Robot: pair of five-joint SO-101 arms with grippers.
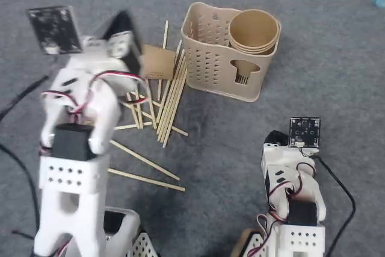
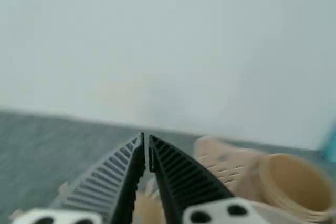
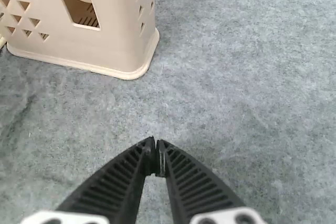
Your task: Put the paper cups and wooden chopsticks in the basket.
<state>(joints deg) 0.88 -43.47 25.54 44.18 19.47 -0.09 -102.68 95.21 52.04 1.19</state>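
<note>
With its jaws closed and empty, the left gripper [image 2: 146,140] should open wide before it lowers onto what seems a fallen paper cup [image 1: 157,61] just beside it, near the chopsticks [image 1: 170,97].

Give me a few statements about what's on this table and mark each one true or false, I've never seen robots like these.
1. Cups sit stacked inside the basket. True.
2. All the chopsticks are in the basket. False: the chopsticks lie scattered on the carpet beside it.
3. The right gripper holds a chopstick. False: the right gripper is shut on nothing, above bare carpet.
4. The basket stands upright. True.
</note>
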